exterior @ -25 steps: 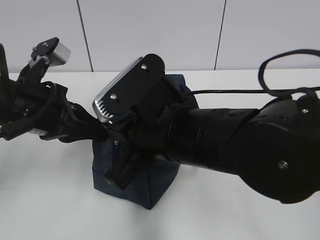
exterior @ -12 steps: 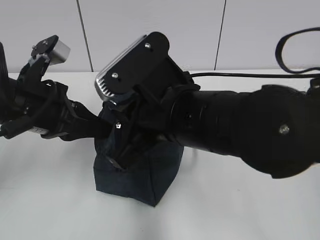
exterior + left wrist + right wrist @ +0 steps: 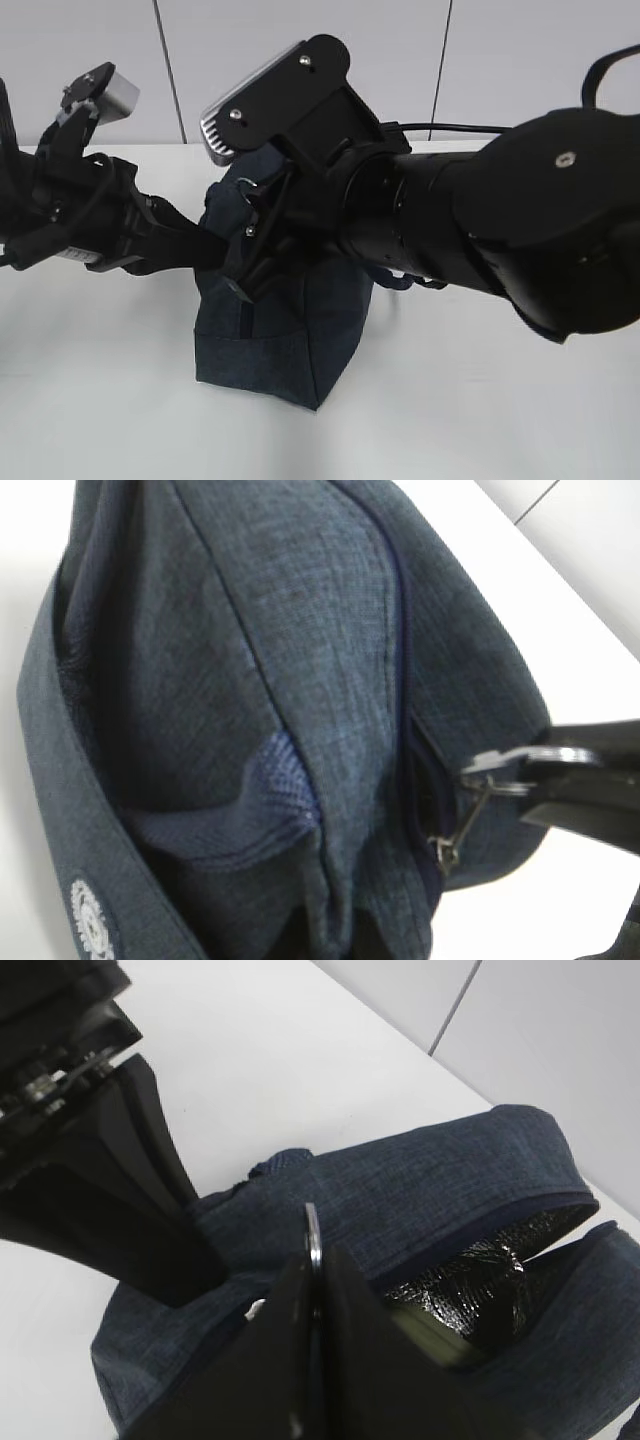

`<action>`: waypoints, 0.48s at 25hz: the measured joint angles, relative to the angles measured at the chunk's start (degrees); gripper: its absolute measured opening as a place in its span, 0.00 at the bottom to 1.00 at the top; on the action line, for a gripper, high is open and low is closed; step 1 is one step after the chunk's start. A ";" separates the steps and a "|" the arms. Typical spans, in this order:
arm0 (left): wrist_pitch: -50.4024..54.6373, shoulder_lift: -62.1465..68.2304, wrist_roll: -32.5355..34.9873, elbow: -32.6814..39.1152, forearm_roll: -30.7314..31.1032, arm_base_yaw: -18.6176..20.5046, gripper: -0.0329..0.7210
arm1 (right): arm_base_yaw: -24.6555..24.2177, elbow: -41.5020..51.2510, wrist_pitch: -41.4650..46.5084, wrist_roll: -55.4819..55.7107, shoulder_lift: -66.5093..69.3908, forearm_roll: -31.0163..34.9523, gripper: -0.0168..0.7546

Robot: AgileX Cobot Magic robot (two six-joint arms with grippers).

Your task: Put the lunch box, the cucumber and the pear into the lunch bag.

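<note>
The dark navy lunch bag point(image 3: 275, 340) stands mid-table under both arms. My left gripper point(image 3: 207, 250) is shut on a fold of the bag's side fabric point(image 3: 395, 920); its fingertips are hidden by the cloth. My right gripper point(image 3: 312, 1260) is shut on the zipper's metal ring pull point(image 3: 505, 764), with the slider point(image 3: 440, 852) hanging just below. Part of the zipper is open and shows silvery lining point(image 3: 480, 1275). A pale greenish edge point(image 3: 430, 1338) lies inside; I cannot tell what it is. Lunch box, cucumber and pear cannot be clearly made out.
The white table point(image 3: 480, 420) lies around the bag, with a pale panelled wall point(image 3: 500, 60) behind. The bulky right arm point(image 3: 480, 240) covers the bag's top and right side. A black cable point(image 3: 450, 128) runs behind it.
The right gripper has risen and moved right with the ring pull, and the slider has moved up along the zipper. The left arm has barely moved.
</note>
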 joint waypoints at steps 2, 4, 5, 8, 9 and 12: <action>-0.80 0.00 0.05 0.00 0.00 -0.08 0.05 | 0.00 -0.04 0.00 -2.98 0.00 3.44 0.02; -1.16 0.00 0.05 0.00 -0.05 -0.15 0.05 | 0.00 -0.14 0.00 -5.18 -0.10 5.72 0.02; -1.30 0.00 0.05 0.00 -0.24 -0.15 0.05 | 0.00 -0.14 0.00 -6.12 -0.31 6.80 0.02; -2.08 0.00 0.05 0.00 -1.06 -0.15 0.05 | 0.00 -0.14 0.51 -7.21 -1.69 8.32 0.02; -2.40 0.00 0.05 0.00 -1.50 -0.15 0.05 | 0.00 -0.14 0.60 -7.31 -2.16 8.79 0.02; -2.53 -0.38 0.05 -0.02 -2.58 -0.26 0.05 | 0.00 -0.14 0.90 -9.94 -3.79 12.45 0.02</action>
